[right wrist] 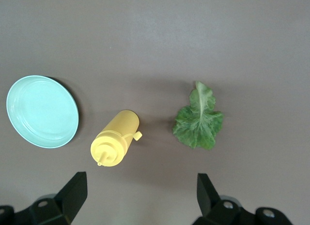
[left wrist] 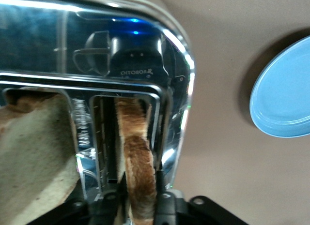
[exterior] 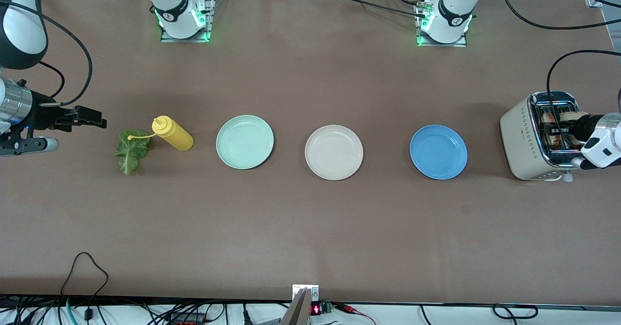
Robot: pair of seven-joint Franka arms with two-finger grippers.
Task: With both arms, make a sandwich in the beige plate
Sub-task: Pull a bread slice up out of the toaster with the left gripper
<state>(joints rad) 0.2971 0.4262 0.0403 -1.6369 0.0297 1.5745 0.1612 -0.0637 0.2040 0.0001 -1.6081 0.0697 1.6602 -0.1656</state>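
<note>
A cream and chrome toaster [exterior: 526, 140] stands at the left arm's end of the table with two browned toast slices in its slots. My left gripper [exterior: 558, 132] reaches into the toaster [left wrist: 121, 41] from above. Its fingers [left wrist: 159, 184] press both faces of one toast slice [left wrist: 138, 147], so the left gripper [left wrist: 136, 185] is shut on it. The other slice [left wrist: 34, 152] stands in the neighbouring slot. The beige plate [exterior: 334, 152] lies bare mid-table. A green lettuce leaf [exterior: 131, 149] [right wrist: 198, 123] lies flat near the right arm's end. My right gripper [exterior: 92, 117] [right wrist: 141, 188] hangs open over the table beside the leaf, holding nothing.
A mint green plate [exterior: 245, 141] [right wrist: 42, 111] and a blue plate [exterior: 438, 152] [left wrist: 286, 94] flank the beige one. A yellow squeeze bottle [exterior: 173, 133] [right wrist: 115, 138] stands upright between the leaf and the mint plate. Cables hang at the table's near edge.
</note>
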